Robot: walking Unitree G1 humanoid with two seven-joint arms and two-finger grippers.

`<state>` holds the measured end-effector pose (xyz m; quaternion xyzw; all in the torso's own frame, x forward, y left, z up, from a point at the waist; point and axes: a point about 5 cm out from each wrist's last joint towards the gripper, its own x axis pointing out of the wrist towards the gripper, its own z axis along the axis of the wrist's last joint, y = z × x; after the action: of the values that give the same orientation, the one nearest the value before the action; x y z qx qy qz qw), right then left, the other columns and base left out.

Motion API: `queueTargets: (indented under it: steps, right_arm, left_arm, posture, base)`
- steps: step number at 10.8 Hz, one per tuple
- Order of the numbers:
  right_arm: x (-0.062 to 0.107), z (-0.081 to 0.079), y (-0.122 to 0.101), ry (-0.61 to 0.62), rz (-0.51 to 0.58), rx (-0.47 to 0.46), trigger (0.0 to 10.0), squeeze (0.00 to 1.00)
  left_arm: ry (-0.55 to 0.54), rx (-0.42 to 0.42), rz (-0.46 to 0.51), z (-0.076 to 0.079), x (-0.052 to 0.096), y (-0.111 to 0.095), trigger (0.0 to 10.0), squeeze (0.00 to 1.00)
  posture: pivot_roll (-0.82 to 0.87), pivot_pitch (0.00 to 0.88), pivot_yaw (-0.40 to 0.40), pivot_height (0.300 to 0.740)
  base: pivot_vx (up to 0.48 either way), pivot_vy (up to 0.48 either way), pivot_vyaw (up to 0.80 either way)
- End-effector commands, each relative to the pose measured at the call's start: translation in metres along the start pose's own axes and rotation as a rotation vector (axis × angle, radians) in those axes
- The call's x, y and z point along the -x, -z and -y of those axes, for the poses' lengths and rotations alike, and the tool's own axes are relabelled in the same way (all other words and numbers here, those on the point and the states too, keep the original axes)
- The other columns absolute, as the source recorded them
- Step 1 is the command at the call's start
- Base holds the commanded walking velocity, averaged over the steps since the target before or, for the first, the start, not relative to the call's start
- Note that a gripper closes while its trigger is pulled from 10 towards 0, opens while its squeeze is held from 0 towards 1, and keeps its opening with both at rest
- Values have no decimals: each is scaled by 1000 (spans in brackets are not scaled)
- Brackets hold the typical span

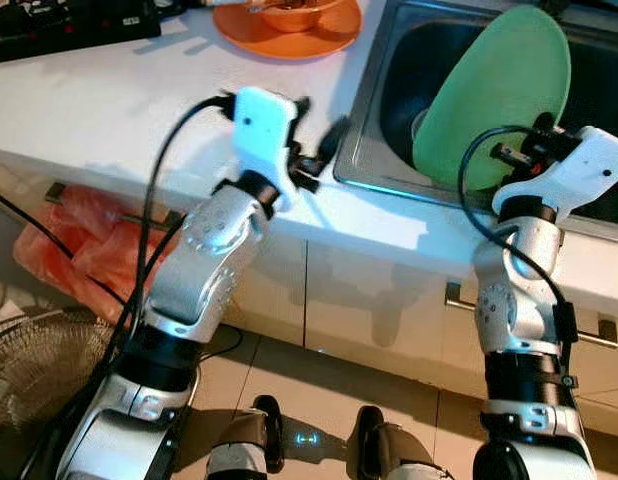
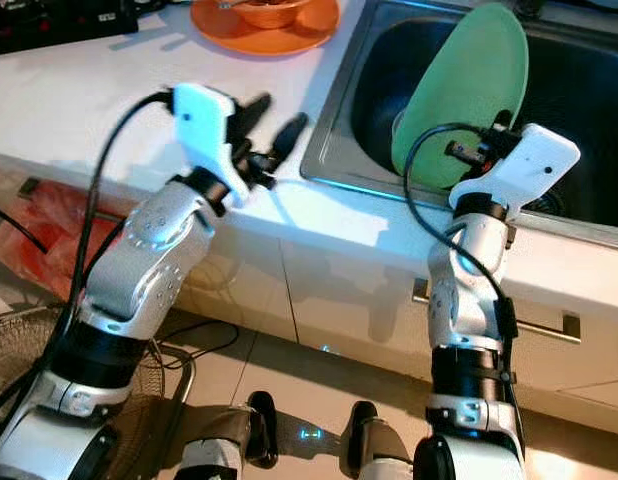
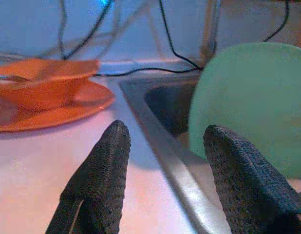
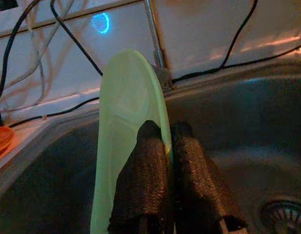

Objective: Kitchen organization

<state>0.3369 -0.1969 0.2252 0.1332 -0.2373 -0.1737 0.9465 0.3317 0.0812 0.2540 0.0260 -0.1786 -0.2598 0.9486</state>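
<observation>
The right claw [image 4: 162, 139] was closed on the rim of a round, pale green plastic plate [image 1: 499, 90]. One black finger was on each face of the plate, and the edge went between them. The plate stood almost upright on its edge, over the stainless steel sink [image 1: 389, 120], and it leaned a little away from the claw. Its surface was smooth and plain, with a matte look and a thin rim. Below the right claw, the round drain [image 4: 287, 212] of the sink was near.

The left claw [image 3: 165, 165] was open, with a wide gap between its two fingers, and it held nothing. It hovered low over the white counter [image 1: 109, 110], just beside the sink's metal edge. Ahead of this claw, an orange plate [image 1: 289, 35] lay on the counter, with an orange bowl [image 3: 38, 90] on top of it.
</observation>
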Motion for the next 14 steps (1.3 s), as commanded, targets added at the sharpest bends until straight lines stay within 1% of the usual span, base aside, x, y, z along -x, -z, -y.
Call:
queueTargets:
  steps: [1, 2, 3, 4, 5, 6, 7, 10, 11, 14]
  right_arm:
    - [-9, 6, -13, 14, 50, -13, 10000, 0]
    - [-17, 6, -21, 13, 69, -37, 10000, 0]
    - [-23, 8, -25, 25, 77, -64, 10000, 0]
    - [-27, 8, -28, 28, 83, -67, 10000, 0]
    - [-36, 8, -35, 19, 113, -34, 10000, 0]
    - [-41, 7, -38, -13, 137, 14, 10000, 0]
    - [-43, 6, -38, -25, 141, 32, 10000, 0]
    - [-56, 1, -23, -95, 83, 113, 10000, 0]
    - [-56, 0, -13, -111, 50, 134, 10000, 0]
    - [-51, -7, 2, -156, 4, 143, 10000, 0]
  left_arm:
    - [-31, -21, -5, -6, 3, 4, 10000, 0]
    - [-52, -74, -21, -14, 6, 9, 10000, 0]
    - [-54, -95, -42, -16, 7, 15, 10000, 0]
    - [-54, -100, -55, -16, 8, 19, 10000, 0]
    - [-38, -108, -74, -13, 11, 26, 10000, 0]
    - [-34, -104, -76, -11, 13, 28, 10000, 0]
    - [-27, -101, -76, -10, 14, 29, 10000, 0]
    - [-13, -101, -91, -5, 18, 32, 10000, 0]
    - [-8, -104, -99, -3, 19, 33, 10000, 0]
    - [-3, -103, -111, -2, 20, 34, 10000, 0]
  posture:
    - [99, 254, 26, 740]
    - [101, 253, 24, 740]
    - [101, 253, 22, 740]
    - [100, 254, 19, 740]
    - [101, 257, 15, 740]
    - [104, 259, 13, 740]
    - [105, 259, 12, 740]
    - [111, 262, 9, 740]
    - [119, 264, 6, 740]
    - [125, 267, 5, 740]
  base:
    - [0, 0, 0]
    - [0, 0, 0]
    - [0, 0, 0]
    - [0, 0, 0]
    - [0, 0, 0]
    - [0, 0, 0]
    - [0, 0, 0]
    - [0, 0, 0]
    - [0, 0, 0]
    - [0, 0, 0]
